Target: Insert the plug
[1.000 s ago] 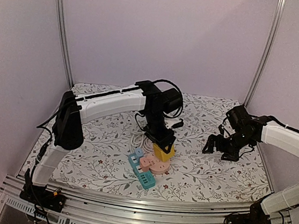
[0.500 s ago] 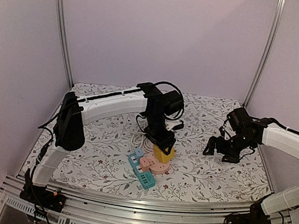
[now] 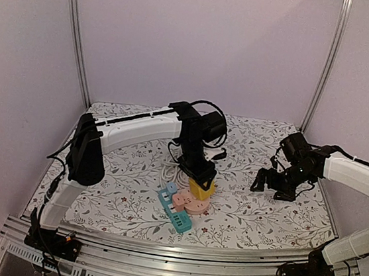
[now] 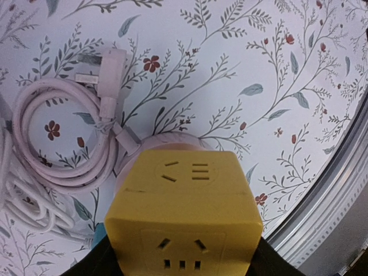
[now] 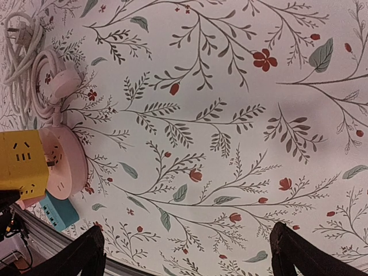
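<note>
So, the yellow plug cube is over the pink socket

From my seat, the left gripper is clamped on the yellow plug cube; in the left wrist view its dark fingers press on both lower sides of the block. The cube sits near the middle of the table, right above the pink round socket. In the right wrist view I see a thin gap between the two with a pin across it, but I cannot tell whether the pin is in a hole. A teal power strip lies touching the socket on its near side. A pink cord lies coiled on the flowered tablecloth behind it. The right gripper hangs over the cloth well apart to the right, jaws spread wide and holding nothing.
</note>
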You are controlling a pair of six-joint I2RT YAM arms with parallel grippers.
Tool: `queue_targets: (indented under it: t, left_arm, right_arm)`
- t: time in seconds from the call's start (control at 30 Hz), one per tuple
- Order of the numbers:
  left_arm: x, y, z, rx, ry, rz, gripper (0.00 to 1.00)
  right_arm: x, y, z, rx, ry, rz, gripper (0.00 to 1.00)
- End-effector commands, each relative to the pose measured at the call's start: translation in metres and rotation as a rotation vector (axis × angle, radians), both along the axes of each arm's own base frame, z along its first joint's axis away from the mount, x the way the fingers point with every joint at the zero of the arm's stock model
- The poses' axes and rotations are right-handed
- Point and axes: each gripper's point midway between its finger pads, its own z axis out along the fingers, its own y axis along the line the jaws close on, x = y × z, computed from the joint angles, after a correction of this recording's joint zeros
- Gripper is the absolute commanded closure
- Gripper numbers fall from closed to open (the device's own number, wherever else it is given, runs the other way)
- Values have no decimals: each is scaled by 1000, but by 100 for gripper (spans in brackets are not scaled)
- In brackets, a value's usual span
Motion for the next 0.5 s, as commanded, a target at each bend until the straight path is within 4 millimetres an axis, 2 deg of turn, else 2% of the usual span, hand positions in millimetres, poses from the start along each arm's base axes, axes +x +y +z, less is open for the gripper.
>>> queue_targets:
  t: [0.0,0.17,0.47]
  left_arm:
    - [5,3,0,10,-17,0,100]
    - [7,3,1,8,-20,4,100]
    - [2,5,-8,26,0,0,100]
  right_arm:
    - [0,-1,0,1,-13,-2,1]
    - [0,-2,-2,-3,-11,0,1]
    - [0,-1,-3,-8,-10,11,1]
